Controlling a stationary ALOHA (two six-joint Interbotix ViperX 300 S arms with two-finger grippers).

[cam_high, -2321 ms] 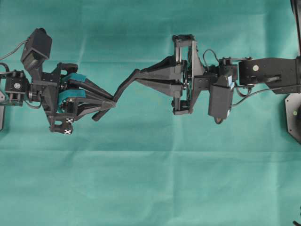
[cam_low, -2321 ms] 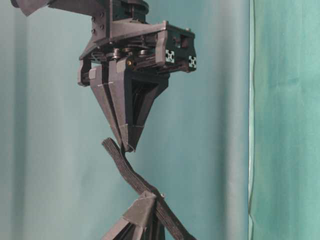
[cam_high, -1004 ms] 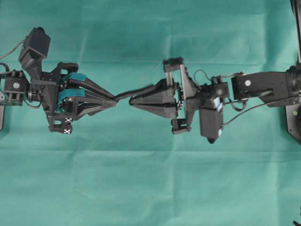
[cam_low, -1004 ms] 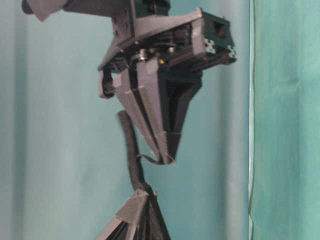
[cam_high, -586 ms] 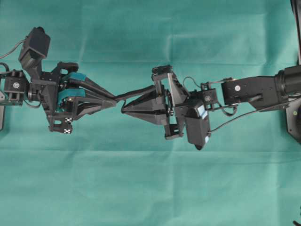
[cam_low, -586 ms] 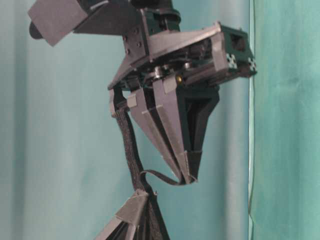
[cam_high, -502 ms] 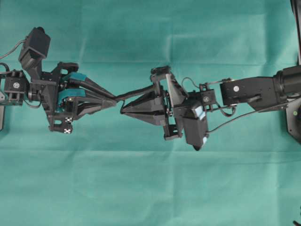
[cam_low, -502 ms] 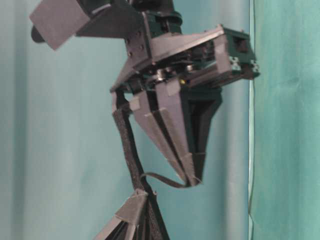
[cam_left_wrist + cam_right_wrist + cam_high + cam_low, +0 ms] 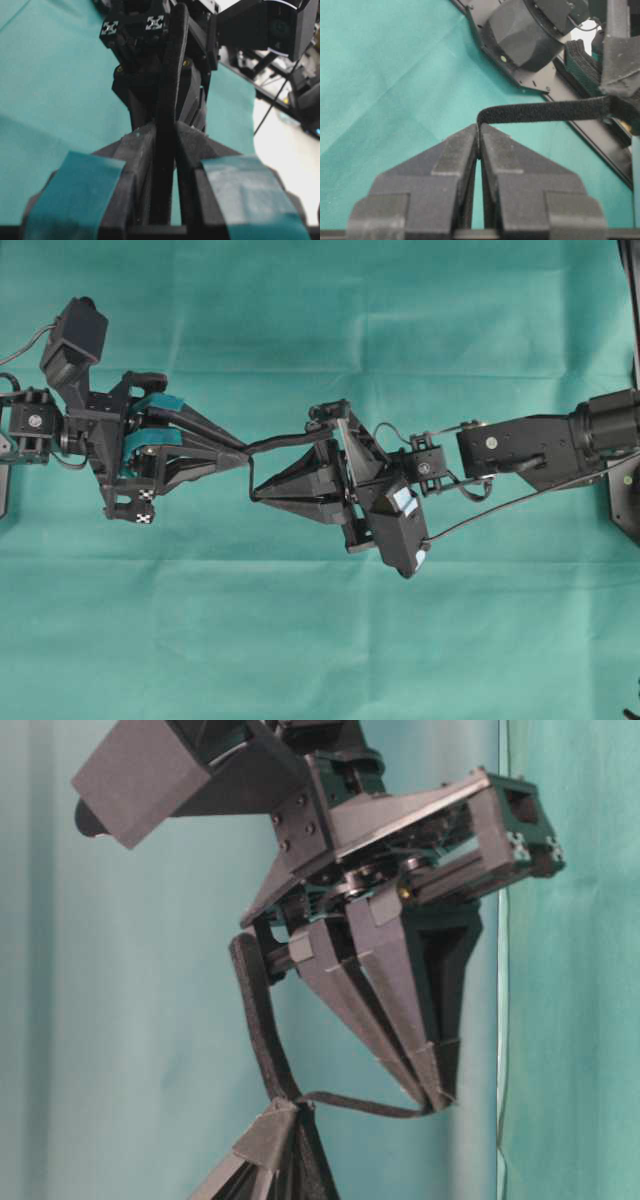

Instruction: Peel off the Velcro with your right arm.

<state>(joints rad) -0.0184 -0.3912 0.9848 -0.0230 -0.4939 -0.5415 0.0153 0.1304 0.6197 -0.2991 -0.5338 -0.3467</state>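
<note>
Right claw (image 9: 252, 487) swung nearer, clamping Velcro (image 9: 285, 443) (layers splitting).

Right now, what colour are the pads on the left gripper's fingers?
Teal, on black fingers; the left wrist view shows them best.

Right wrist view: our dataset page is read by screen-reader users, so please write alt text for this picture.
The right gripper, shut, pinches the tip of a thin black Velcro layer, which bends sharply and runs right toward the left gripper at the frame edge. Green cloth lies below.
</note>
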